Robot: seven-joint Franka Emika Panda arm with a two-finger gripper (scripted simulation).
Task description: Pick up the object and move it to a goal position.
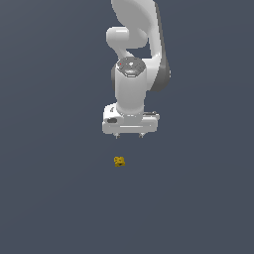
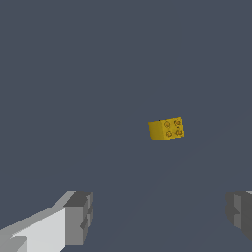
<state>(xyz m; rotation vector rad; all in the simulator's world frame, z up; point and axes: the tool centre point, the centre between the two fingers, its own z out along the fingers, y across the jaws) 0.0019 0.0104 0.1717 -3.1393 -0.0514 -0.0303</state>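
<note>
Plain grey ground (image 1: 49,198) | hand (image 1: 129,135) open, empty | brick (image 1: 119,161) lying apart

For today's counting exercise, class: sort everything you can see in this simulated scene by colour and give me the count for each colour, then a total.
Mustard-yellow: 1, the studded toy brick, lying apart from the arm.
White: 1, the robot arm with its gripper, jaws open.
Total: 2
</note>
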